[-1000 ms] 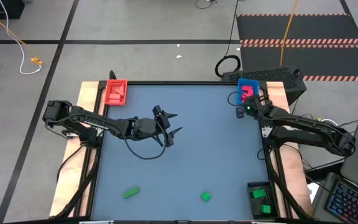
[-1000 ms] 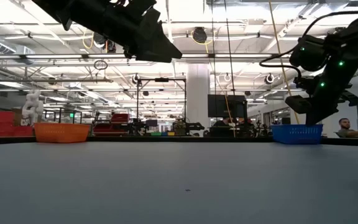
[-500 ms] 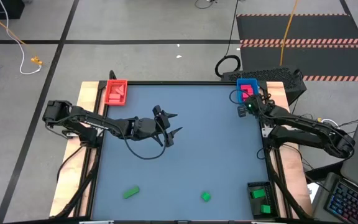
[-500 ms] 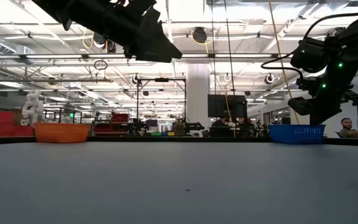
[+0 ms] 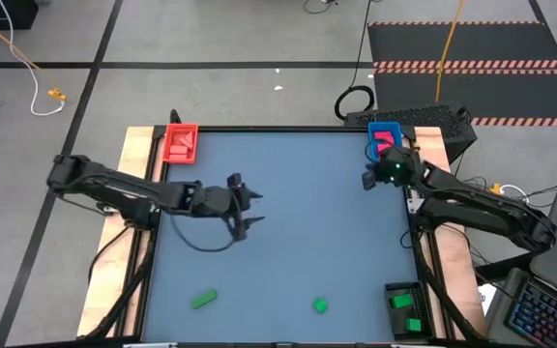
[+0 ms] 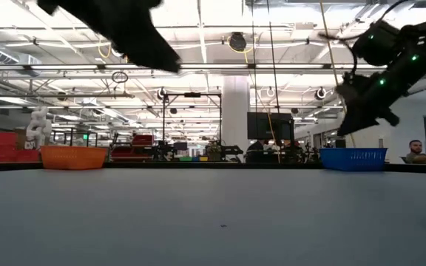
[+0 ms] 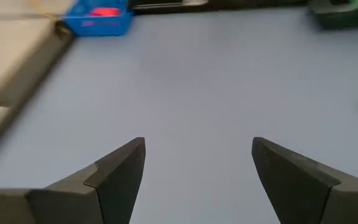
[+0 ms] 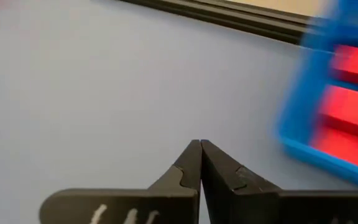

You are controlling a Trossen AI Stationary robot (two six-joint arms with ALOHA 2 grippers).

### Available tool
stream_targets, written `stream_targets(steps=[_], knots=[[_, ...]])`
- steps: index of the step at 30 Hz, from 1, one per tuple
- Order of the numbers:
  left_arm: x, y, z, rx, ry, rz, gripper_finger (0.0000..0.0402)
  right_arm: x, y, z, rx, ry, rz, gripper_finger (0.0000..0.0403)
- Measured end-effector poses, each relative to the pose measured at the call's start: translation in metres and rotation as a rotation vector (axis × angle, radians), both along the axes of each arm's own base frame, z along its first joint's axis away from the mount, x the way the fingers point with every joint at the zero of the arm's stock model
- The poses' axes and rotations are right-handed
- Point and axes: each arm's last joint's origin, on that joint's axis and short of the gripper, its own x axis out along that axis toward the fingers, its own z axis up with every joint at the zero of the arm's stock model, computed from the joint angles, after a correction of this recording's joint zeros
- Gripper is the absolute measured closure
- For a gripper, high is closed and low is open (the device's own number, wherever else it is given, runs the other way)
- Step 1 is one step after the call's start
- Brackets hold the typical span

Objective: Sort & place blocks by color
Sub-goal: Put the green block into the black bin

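Two small green plastic blocks [image 5: 203,300] [image 5: 321,305] loose, lower table [image 5: 307,213].
Left claw [image 5: 247,205] apart, centre-left, empty; right claw [image 5: 368,180] together beside blue rectangular tray [image 5: 372,129], upper right.

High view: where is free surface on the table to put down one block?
Free: the wide middle between the left pincer and the right pincer. Crowded: the near edge, with two green blocks, and the corners holding the trays.

Two green blocks lie flat on the table near the front edge, well apart: a short bar [image 5: 203,300] and a small cube [image 5: 321,305]. More green blocks [image 5: 406,311], pink blocks [image 5: 384,141] and red blocks [image 5: 179,142] sit in trays.
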Motion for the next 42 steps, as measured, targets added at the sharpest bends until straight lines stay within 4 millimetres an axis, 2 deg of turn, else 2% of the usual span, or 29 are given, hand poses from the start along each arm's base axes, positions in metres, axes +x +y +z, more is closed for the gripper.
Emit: stream_targets(steps=[2,6,11,14,17,23,28,31,35,42], knots=[[-0.014,-0.008,0.008,-0.092,0.025,-0.03,0.0108,0.005,0.004,0.006,0.002,-0.085,0.142,0.0403],[-0.035,-0.026,0.011,-0.247,0.103,-0.036,0.0108,0.019,0.013,0.02,-0.014,-0.288,0.486,0.0403],[-0.046,-0.05,-0.002,-0.368,0.226,0.002,0.0108,0.034,0.028,0.023,-0.031,-0.493,0.755,0.0403],[-0.049,-0.063,-0.015,-0.418,0.325,0.049,0.0108,0.037,0.037,0.015,-0.068,-0.554,0.817,0.0399],[-0.053,-0.074,-0.025,-0.464,0.406,0.087,0.0108,0.038,0.043,0.007,-0.098,-0.594,0.86,0.0376],[-0.062,-0.096,-0.031,-0.556,0.469,0.094,0.0108,0.043,0.054,0.005,-0.167,-0.679,0.877,0.0282],[-0.072,-0.112,-0.031,-0.623,0.467,0.133,0.0108,0.051,0.073,0.007,-0.112,-0.753,0.986,0.0202],[-0.079,-0.123,-0.033,-0.653,0.483,0.142,0.0108,0.056,0.085,0.006,-0.104,-0.784,1.05,0.0171],[-0.084,-0.137,-0.044,-0.673,0.535,0.174,0.0108,0.063,0.098,0.007,-0.131,-0.81,1.034,0.0155],[-0.085,-0.164,-0.074,-0.714,0.678,0.186,0.0108,0.088,0.113,0.016,-0.176,-0.788,1.054,0.0159]])
